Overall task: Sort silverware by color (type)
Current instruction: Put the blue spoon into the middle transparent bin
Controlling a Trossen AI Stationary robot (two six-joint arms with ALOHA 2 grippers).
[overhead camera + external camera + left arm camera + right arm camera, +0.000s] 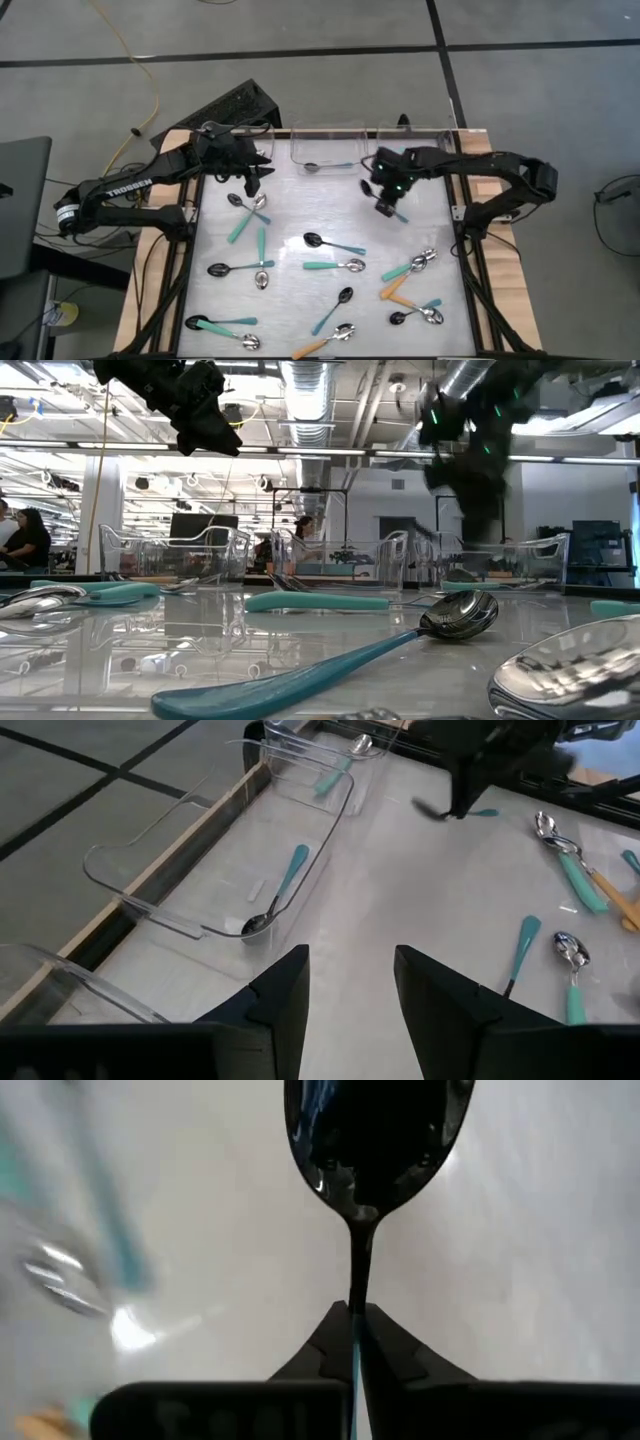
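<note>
Near the clear bins (325,145), the right hand (386,203) is clamped on a black-bowled teal spoon (372,1140), lifted for sorting; the left hand (252,178) hovers with fingers apart.

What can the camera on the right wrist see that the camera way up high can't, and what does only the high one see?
Only the right wrist view shows the black bowl of the spoon close up, its neck pinched in the shut right tool. Only the high view shows the left tool hovering, the clear bins at the table's far edge, and the other spoons scattered on the table. Both show the right tool holding that spoon.
</note>
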